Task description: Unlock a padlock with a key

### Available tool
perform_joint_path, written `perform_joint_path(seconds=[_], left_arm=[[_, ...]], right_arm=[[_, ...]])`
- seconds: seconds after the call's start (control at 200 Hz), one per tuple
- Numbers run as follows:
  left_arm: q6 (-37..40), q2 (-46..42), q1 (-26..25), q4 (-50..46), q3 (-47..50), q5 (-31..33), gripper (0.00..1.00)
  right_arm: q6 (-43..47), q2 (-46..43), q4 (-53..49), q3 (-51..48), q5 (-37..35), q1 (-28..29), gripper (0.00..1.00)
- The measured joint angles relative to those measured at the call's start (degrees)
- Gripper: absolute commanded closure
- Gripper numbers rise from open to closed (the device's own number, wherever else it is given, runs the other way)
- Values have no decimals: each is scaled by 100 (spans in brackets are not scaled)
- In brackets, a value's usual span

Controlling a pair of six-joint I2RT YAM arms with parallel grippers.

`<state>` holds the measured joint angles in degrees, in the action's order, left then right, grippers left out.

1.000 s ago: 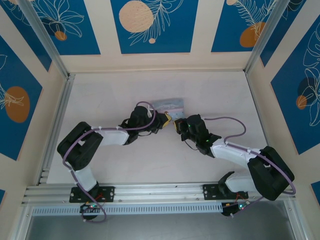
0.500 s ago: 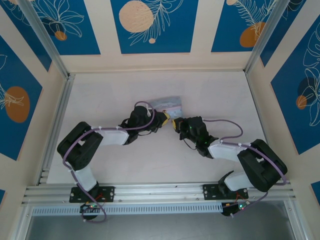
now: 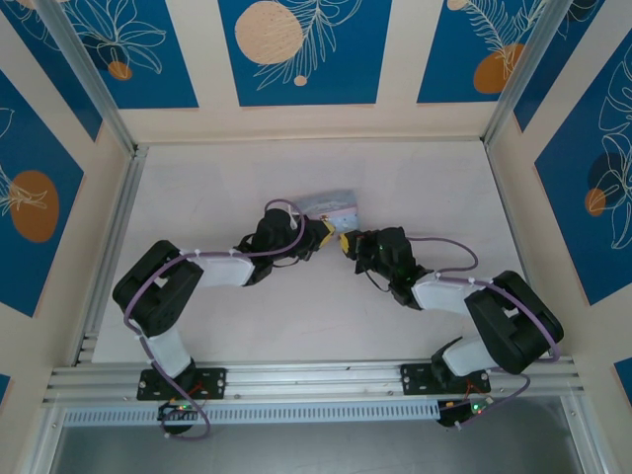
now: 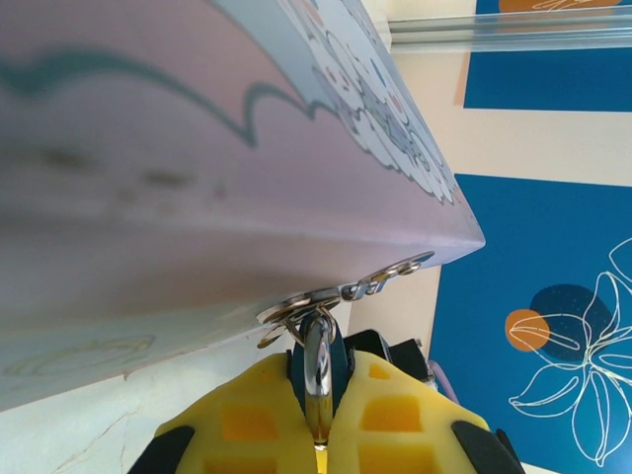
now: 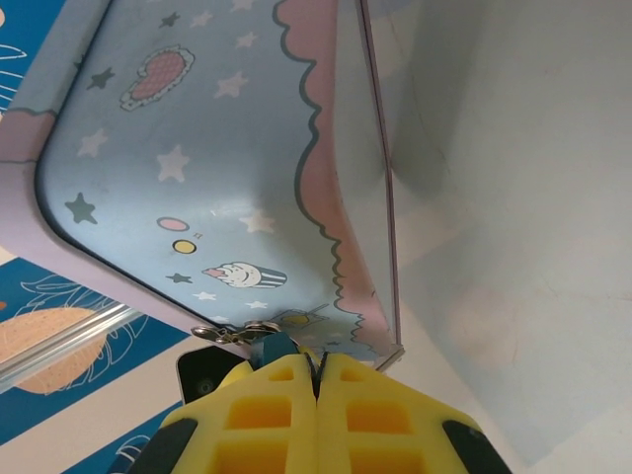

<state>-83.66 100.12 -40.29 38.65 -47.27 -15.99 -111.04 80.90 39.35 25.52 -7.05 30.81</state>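
Left tool (image 4: 318,410) is clamped on the padlock (image 4: 318,375): both yellow fingers (image 4: 247,425) squeeze its dark bluish body, and the metal shackle stands up between them. The shackle is threaded through the metal hasp (image 4: 341,293) on the lower edge of the pastel tin (image 4: 197,148). From above, the tin (image 3: 331,205) sits about mid-tabletop (image 3: 217,188), a bit toward the far edge, with both tools meeting at its near side. Right tool (image 5: 317,380) has its fingers pressed together, tips right at the hasp beside the padlock's dark body (image 5: 278,346). Possibly the key is pinched in there, but it's too small to tell. Right tool tip (image 3: 348,243) sits just beside the left tool's (image 3: 318,237).
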Motion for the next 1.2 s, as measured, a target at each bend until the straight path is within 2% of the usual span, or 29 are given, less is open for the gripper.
perform_joint_path(seconds=[0.37,0.715,1.075,1.2], left_arm=[[9,0,0,9,0,7,100],[15,0,13,46,2,138,100],[13,0,33,44,31,192,100],[15,0,33,74,31,221,100]], right_arm=[[-79,0,-501,273,640,-234,100],[267,-87,-1495,791,546,-129,100],[1091,-79,-1436,844,409,74,100],[1331,-2,-1045,680,481,31,100]])
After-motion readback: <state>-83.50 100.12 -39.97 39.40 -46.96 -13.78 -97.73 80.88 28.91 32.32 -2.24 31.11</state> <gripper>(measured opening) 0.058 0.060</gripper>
